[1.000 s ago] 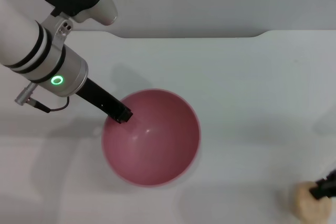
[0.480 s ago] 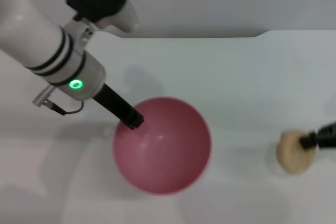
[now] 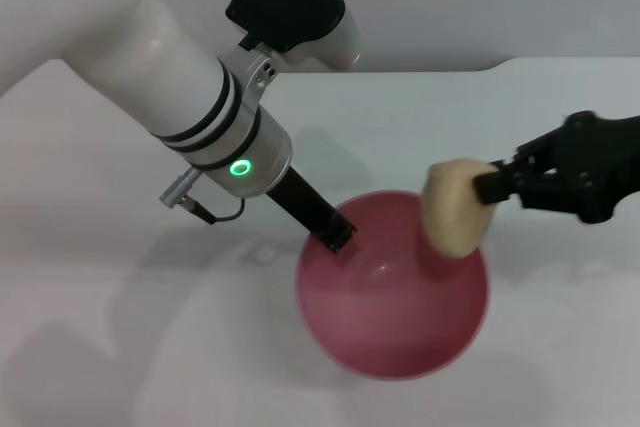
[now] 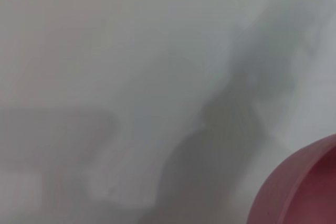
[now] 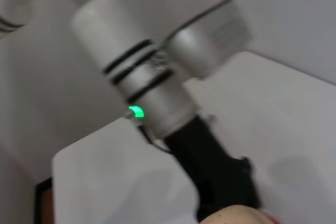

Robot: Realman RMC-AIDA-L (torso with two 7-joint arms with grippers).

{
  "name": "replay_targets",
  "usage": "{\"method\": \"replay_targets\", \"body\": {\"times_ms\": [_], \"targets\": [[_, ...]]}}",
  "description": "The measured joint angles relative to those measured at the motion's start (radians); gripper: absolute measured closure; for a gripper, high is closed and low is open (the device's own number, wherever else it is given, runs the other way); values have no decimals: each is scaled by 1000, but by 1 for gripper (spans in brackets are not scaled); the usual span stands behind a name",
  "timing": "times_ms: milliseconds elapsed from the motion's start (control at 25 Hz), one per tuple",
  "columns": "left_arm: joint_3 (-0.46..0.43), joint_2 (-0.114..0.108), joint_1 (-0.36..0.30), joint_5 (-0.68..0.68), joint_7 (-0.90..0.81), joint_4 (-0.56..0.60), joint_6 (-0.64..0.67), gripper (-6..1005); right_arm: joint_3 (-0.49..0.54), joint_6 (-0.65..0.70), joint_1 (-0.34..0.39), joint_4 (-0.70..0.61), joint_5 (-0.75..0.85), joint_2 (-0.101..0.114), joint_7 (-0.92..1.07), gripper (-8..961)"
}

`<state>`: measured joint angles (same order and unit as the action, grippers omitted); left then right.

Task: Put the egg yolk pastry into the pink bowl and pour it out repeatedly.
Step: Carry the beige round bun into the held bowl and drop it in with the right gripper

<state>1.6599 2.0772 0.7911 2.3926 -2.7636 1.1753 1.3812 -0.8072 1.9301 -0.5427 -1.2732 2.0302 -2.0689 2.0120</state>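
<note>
The right claw [image 3: 492,185] comes in from 3 o'clock in the head view, clamped on the egg yolk pastry [image 3: 452,209], which it carries in the air above the pink bowl [image 3: 392,287]. The pastry hangs over the bowl's rim at about 2 o'clock, part of it over the hollow and part over the edge. It lies at the 9 o'clock end of the claw, right at the fingertips. As held, the bun looks taller than it is wide, its long axis running roughly 12 to 6 o'clock and its lower end pointing down toward the bowl's inner wall.

The left claw [image 3: 335,235] reaches in from 10 o'clock and sits on the bowl's rim at about 10 o'clock; its tip appears to be pinching the rim, though the fingers are too dark to separate. The bowl seems tipped or raised a little from the white counter [image 3: 560,107], and I cannot tell whether it touches it.

In my judgement, 1 relation decides the next move: the pastry is nearly over the hollow but toward 2 o'clock, so a short shift toward 8 o'clock would centre it before release.

The right wrist view shows the left arm [image 5: 152,87] and a sliver of pastry [image 5: 236,216].
</note>
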Motion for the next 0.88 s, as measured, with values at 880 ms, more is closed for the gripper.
{"method": "replay_targets", "body": {"times_ms": [880], "targets": [[27,-2,-8,-9,-4,-39,-29,989,-172,-171,27,-2,-22,-5,17,596]]}}
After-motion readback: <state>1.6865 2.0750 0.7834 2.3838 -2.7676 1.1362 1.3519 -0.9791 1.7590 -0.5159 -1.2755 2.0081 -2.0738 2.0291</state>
